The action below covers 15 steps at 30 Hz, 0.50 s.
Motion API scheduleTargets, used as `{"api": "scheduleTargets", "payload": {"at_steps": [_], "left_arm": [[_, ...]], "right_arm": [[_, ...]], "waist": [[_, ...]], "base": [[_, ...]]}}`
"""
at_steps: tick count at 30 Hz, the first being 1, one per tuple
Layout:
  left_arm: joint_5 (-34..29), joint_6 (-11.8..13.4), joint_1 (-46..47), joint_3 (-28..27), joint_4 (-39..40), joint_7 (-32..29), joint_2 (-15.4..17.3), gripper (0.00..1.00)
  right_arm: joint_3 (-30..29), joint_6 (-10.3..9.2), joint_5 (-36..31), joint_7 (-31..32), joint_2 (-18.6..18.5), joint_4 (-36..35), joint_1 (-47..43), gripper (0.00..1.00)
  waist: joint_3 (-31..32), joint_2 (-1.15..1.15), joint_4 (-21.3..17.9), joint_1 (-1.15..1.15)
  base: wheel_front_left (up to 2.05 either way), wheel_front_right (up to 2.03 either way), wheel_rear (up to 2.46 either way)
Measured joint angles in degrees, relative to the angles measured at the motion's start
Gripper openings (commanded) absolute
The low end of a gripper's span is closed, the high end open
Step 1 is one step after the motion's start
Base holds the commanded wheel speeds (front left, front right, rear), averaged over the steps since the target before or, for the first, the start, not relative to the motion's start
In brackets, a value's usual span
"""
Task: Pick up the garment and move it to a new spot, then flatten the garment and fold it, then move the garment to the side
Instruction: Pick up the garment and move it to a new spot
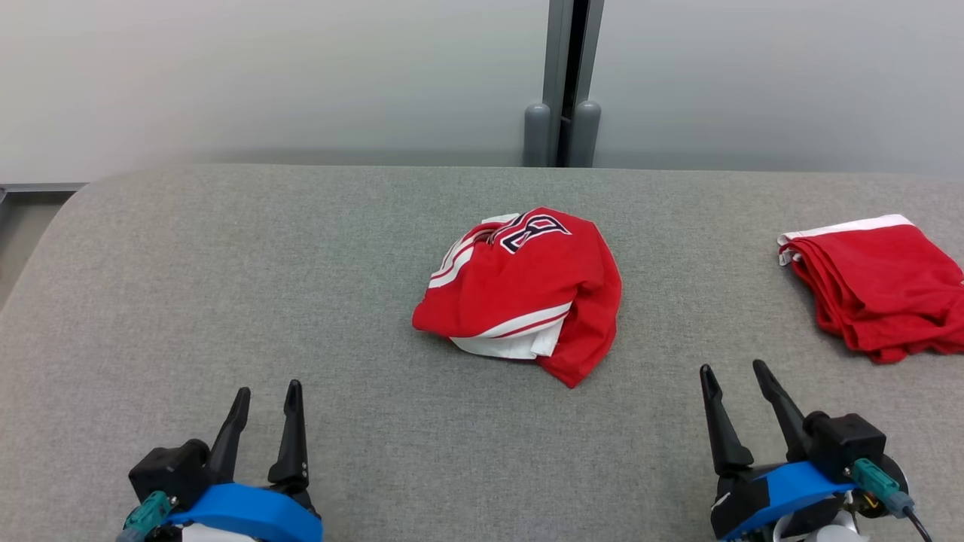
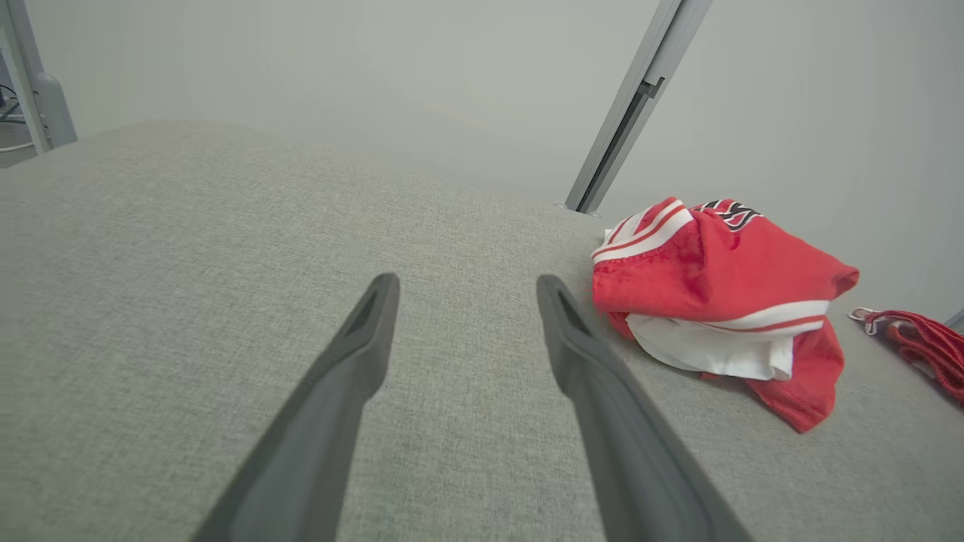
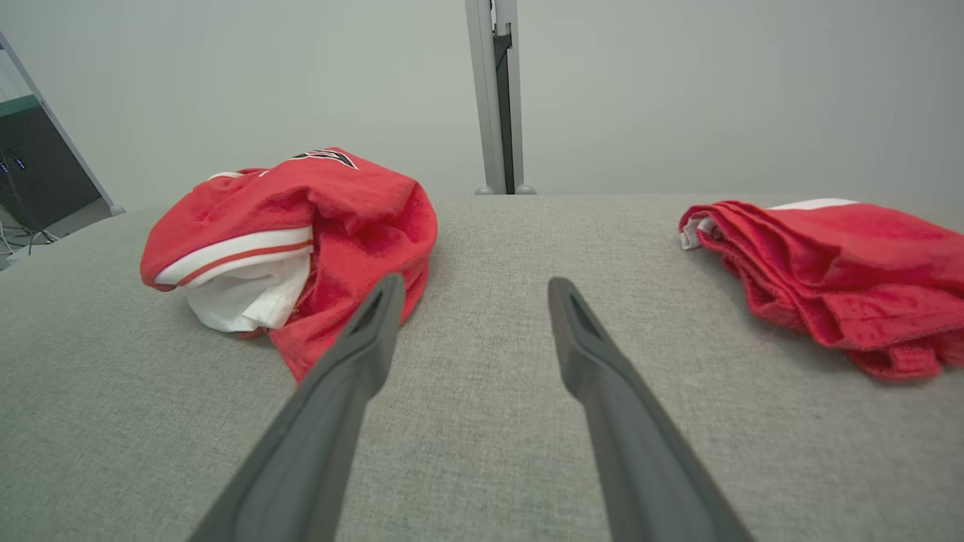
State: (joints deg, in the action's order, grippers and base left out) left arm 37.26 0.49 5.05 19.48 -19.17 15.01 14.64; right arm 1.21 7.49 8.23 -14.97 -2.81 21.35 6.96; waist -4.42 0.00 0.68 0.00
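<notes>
A crumpled red garment (image 1: 523, 290) with white stripes and dark lettering lies in a heap in the middle of the grey table (image 1: 226, 286). It also appears in the left wrist view (image 2: 723, 293) and the right wrist view (image 3: 301, 226). My left gripper (image 1: 267, 391) sits at the lower left, open and holding nothing, well short of the heap. Over at the lower right my right gripper (image 1: 734, 369) is open too, nothing between its fingers. Bare cloth surface lies between the left fingertips (image 2: 463, 282) and between the right fingertips (image 3: 471, 282).
A second red garment (image 1: 877, 286), folded with a white band, rests at the table's right edge, also in the right wrist view (image 3: 836, 271). A grey post (image 1: 561, 83) stands behind the table against a pale wall. The table's rounded left corner drops off at the far left.
</notes>
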Motion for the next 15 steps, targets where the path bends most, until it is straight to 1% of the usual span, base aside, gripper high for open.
{"api": "scheduleTargets", "payload": {"at_steps": [4, 7, 15], "left_arm": [[-1.83, -0.59, -1.33, -2.03, 0.04, 0.0, -0.85, 1.0], [-3.18, -1.58, -1.48, -3.53, -0.35, 0.0, -1.75, 1.0], [-4.72, -3.04, -1.44, -5.1, -1.46, 0.0, -3.07, 1.0]], "right_arm": [[0.42, 0.0, 0.34, 0.01, -0.01, 0.43, -0.28, 1.0], [0.43, 0.0, 0.33, 0.0, -0.01, 0.89, -0.13, 1.0], [0.37, 0.0, 0.15, 0.0, -0.01, 1.34, 0.2, 1.0]], "waist": [[0.03, 0.0, -0.24, 0.0], [0.07, 0.0, -0.36, 0.0], [0.01, 0.0, -0.64, 0.0]], "base": [[0.0, 0.0, 0.0], [0.0, 0.0, 0.0], [0.0, 0.0, 0.0]]}}
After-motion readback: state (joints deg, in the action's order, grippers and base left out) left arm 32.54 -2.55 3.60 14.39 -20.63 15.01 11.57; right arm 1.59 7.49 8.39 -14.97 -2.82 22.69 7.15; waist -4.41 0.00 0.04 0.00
